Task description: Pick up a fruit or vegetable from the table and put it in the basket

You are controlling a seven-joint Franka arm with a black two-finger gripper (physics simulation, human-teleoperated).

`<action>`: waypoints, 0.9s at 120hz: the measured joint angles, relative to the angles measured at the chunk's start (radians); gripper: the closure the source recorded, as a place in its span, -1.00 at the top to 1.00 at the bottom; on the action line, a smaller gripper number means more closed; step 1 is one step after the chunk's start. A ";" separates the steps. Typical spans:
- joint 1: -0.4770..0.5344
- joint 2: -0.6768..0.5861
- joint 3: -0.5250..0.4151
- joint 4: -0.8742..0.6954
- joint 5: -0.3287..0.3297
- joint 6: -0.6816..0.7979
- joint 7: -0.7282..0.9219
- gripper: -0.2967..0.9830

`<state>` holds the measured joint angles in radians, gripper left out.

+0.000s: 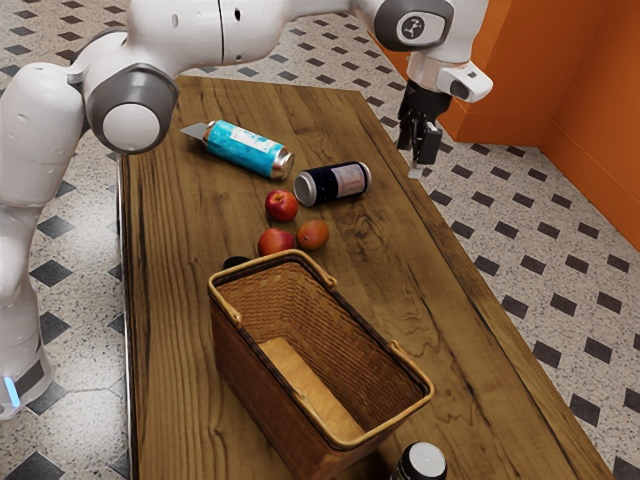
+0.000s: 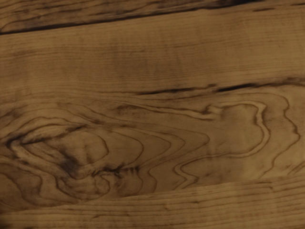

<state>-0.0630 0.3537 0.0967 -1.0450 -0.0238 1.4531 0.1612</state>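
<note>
The black claw (image 1: 418,163) hangs high over the brown wooden worktop (image 1: 430,290), with no fruit in it; I can't tell how open it is. Three round, reddish fruits (image 1: 312,235) lie near the brown woven basket (image 1: 275,385), maybe so the trip is short.

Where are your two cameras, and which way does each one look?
Exterior view: it sits at my side, looking down across the table at the basket and fruits; my arm comes in from the exterior view's upper left, ending in my gripper.
Wrist view: it rides on my hand, facing down at wavy wood grain.
Both see the wooden tabletop.
</note>
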 joint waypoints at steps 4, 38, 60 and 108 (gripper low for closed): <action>0.000 0.000 0.000 0.000 0.000 0.000 -0.001 0.54; -0.001 -0.001 0.016 -0.001 -0.010 0.000 -0.007 0.53; 0.002 -0.156 0.039 -0.187 -0.038 -0.002 0.003 0.54; 0.053 -0.416 0.016 -0.701 0.066 0.160 0.107 0.54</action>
<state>-0.0102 -0.0624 0.1128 -1.7464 0.0418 1.6127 0.2679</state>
